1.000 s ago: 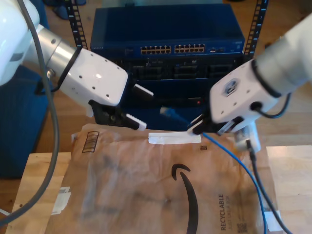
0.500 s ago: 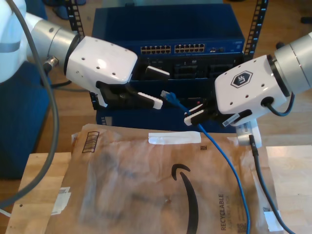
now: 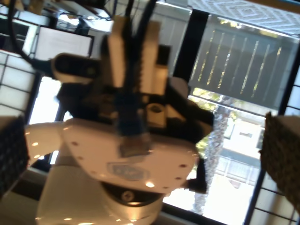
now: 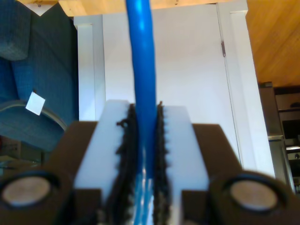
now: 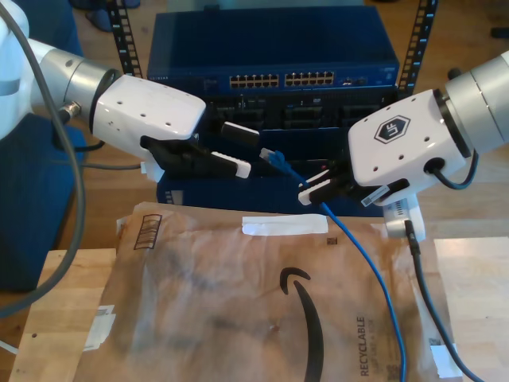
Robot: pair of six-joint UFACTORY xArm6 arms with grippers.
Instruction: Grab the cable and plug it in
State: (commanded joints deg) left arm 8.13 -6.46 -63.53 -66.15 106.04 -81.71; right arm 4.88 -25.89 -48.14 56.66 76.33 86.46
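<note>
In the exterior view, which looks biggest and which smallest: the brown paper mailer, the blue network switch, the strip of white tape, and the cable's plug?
1. Brown paper mailer, though it lies nearer the camera, so its lead may be partly nearness.
2. Blue network switch.
3. Strip of white tape.
4. The cable's plug, clearly the smallest.

Open air between the cable's plug (image 5: 271, 157) and the switch (image 5: 274, 79) ports; my first gripper (image 5: 238, 150) crowds alongside.

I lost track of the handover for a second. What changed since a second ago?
My second pincer, shut on the cable, lifted it off the paper mailer. My first pincer, open, closed in on the plug. The network switch stayed put.
</note>
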